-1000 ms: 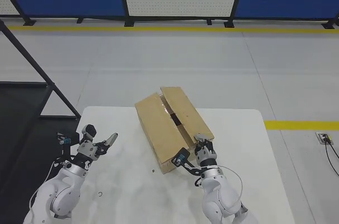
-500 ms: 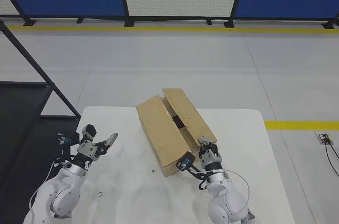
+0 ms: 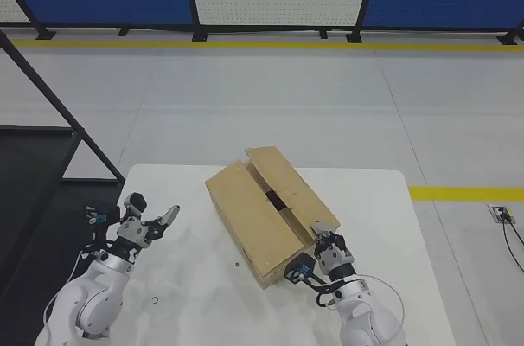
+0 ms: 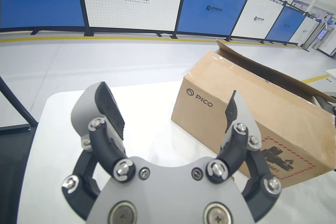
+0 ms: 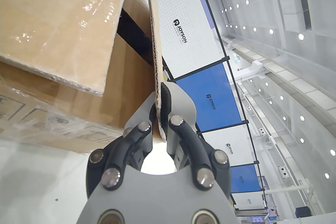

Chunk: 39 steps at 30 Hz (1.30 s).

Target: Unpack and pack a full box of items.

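The box [image 3: 245,208] is plain tan cardboard, glossy where clear tape runs over it. One side carries a black-printed label [image 4: 284,160] framed by a red dashed border. The surface [image 3: 193,285] is white. The left gripper [image 4: 168,93] and right gripper [image 5: 158,101] are silver-grey with black links, and their fingers [image 4: 109,109] are faced in ridged black. The floor [image 3: 331,104] is pale grey with a yellow stripe [image 3: 474,193]. The panels [image 4: 126,12] behind alternate blue and white, the white ones finely dotted.

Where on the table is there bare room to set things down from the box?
Widest bare patch of table: between the open left gripper and the box, down to the near edge. A second patch lies between the raised flap and the table's right edge. Crowded: the box's near corner, where the right gripper clamps the flap.
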{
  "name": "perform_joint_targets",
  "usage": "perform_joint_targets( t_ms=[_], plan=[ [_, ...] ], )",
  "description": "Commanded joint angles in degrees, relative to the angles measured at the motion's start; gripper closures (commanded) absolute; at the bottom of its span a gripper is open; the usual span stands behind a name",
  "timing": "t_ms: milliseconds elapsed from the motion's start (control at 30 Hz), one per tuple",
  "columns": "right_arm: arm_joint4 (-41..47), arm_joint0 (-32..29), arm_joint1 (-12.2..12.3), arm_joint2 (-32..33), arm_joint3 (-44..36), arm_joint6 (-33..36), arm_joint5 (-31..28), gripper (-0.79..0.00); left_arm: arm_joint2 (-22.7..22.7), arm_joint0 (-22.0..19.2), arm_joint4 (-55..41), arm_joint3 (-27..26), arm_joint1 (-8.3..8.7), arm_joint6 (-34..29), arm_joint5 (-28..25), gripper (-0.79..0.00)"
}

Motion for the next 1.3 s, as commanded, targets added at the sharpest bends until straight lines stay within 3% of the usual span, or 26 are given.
perform_joint_targets(
  t_ms=[0,467,800,1100,1133,1200,1267],
  plan=[
    [0.15,-0.74,0.19,0.80,-0.25,-1.53,0.00,0.000,-0.52,-0.24,-0.43,0.48,0.02,0.00,0.99,-0.785],
    [2.62,-5.86,1.28,5.51,-2.26,-10.10,1.76,0.000,0.94,-3.31,3.02,4.54,-0.08,-0.50,5.87,-0.785],
    [2.88,-7.05,1.89,6.39,-2.72,-15.85,0.88,0.000,3.30,-8.04,6.79,9.59,0.03,-0.38,2.86,-0.785],
    [3.21,-7.16,2.36,6.85,-2.40,-18.86,-0.46,0.000,3.42,-8.25,7.09,9.80,0.04,-0.33,2.88,-0.785],
    [3.11,-7.19,2.38,6.79,-2.44,-18.69,-0.62,-0.142,3.42,-8.25,7.09,9.80,0.04,-0.33,2.88,-0.785],
    [2.68,-7.12,2.45,6.66,-2.61,-18.35,-1.10,-0.606,3.42,-8.25,7.09,9.80,0.04,-0.33,2.88,-0.785],
    [2.64,-7.17,2.50,6.58,-2.78,-18.15,-1.18,-0.720,3.42,-8.25,7.09,9.80,0.04,-0.33,2.88,-0.785]
  ],
)
